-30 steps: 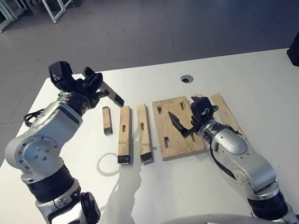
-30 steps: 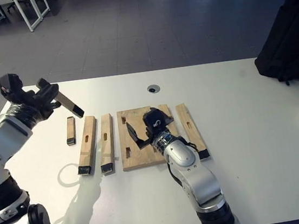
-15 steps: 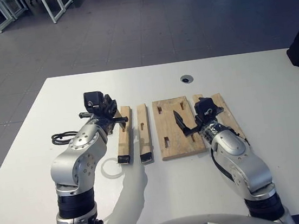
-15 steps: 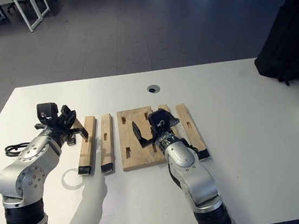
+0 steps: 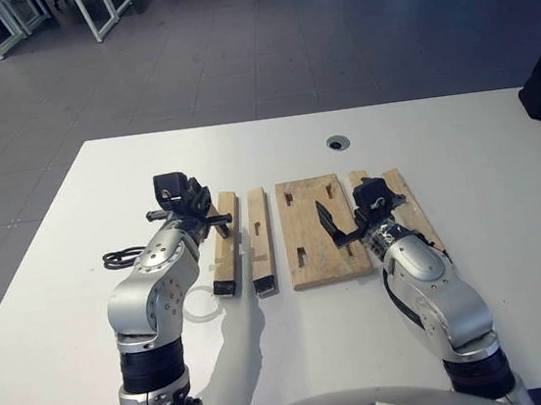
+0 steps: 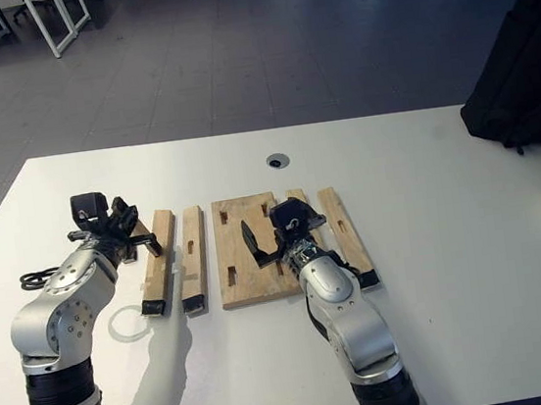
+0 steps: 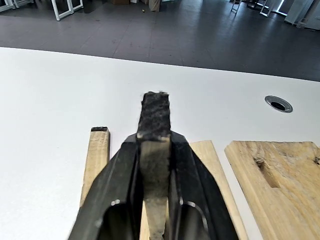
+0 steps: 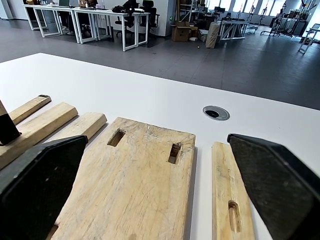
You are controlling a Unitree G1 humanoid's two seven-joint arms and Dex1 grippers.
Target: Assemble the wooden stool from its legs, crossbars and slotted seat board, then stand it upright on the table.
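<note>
Black rubber capped the end of the short wooden crossbar [image 7: 154, 125] that the left gripper [image 5: 205, 213] held clamped, its fingers [image 7: 117, 175] pressed tight against the wood on either side. The gripper sat low by the far end of the outer left leg [image 5: 225, 252]; whether the crossbar touched anything beneath it could not be told. Just beside it, on the side away from the board, a second crossbar [image 7: 97, 155] lay flat on the table.

The inner left leg [image 5: 260, 243] lay parallel to the outer one and close to it, both with dark caps at their near ends. Next to them the slotted seat board [image 5: 306, 248] lay flat with its slots showing.

Over the board's right edge hung the right gripper [image 5: 351, 214], its fingers [image 8: 40, 190] spread wide apart and holding nothing. The inner right leg [image 8: 225, 175] lay along that edge, partly under the gripper, with the outer right leg [image 5: 411, 207] just beside it.

All of it rested on the white table [image 5: 481, 147], which had a round grommet hole [image 5: 338, 142] beyond the board. From the left arm hung a dark coiled cable [image 5: 119, 257], its shadow a pale ring [image 5: 201, 305] on the table.
</note>
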